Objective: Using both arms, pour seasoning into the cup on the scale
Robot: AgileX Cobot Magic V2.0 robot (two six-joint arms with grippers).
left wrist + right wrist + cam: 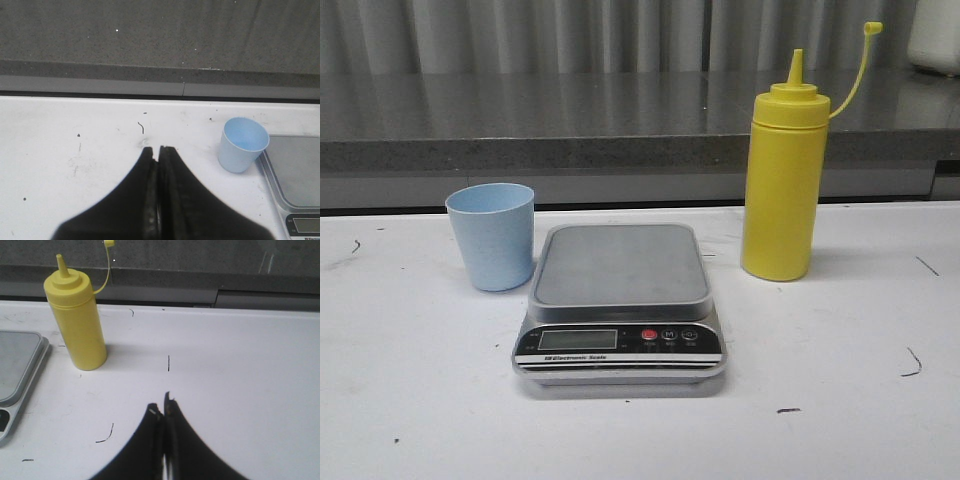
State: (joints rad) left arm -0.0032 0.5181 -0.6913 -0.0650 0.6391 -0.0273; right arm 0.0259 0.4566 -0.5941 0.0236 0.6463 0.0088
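With both tools pressed narrow and empty, the left tool [159, 149] should open and take the cup [492, 236] just left of the scale [620, 300], the seasoning [783, 180] waiting farther right.

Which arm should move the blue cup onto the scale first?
Left. The blue cup stands on the table left of the scale, just ahead of the shut left pincer; the right wrist view doesn't show it.
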